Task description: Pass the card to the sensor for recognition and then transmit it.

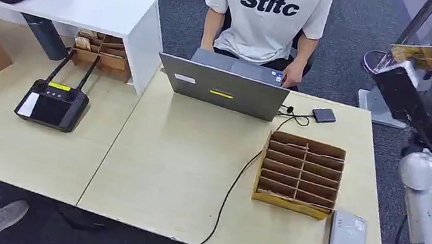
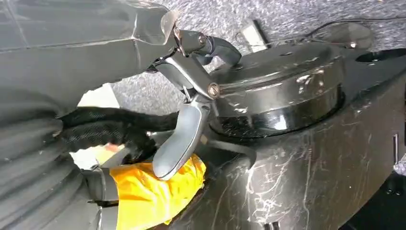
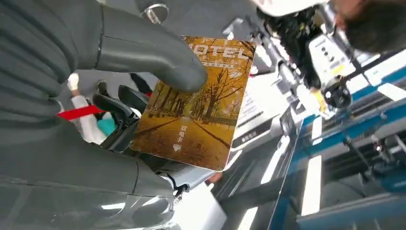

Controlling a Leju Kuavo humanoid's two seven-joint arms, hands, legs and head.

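Right hand (image 3: 143,110) first: its thick grey thumb presses down on the face of the golden-brown hotel key card (image 3: 196,103) printed with autumn trees, and the darker fingers back it from beneath, so the card is pinched and held. From the head view I see that hand (image 1: 414,75) raised high at the right, beyond the far right corner of the pale wooden table (image 1: 181,162), with the card (image 1: 415,55) sticking up above it, well apart from the flat grey rounded card reader (image 1: 349,238) that lies on the table's near right corner, just beside the yellow-edged cardboard slotted sorting box (image 1: 300,173).

I cannot tell from this one moment whether the step in hand is carrying the card down to the reader or away from it. If it is to the reader, I want the arm to swing back toward me and lower, keeping clear of the box wall, and to turn the wrist so the card's face comes flat and parallel over the reader top; if it is away, I want the arm to go on clear of the table. Either way the card should be held firmly. The thumb covers only one corner region, so I would move slowly; a jolt could let the card pivot or slip.

Left hand (image 2: 182,139) hangs low beside the robot's dark body; I see its grey thumb next to a patch of yellow tape (image 2: 153,191), but I cannot tell whether its fingers are spread or curled.

A person in a white printed T-shirt (image 1: 268,12) sits behind the grey laptop (image 1: 222,89) at the far side.
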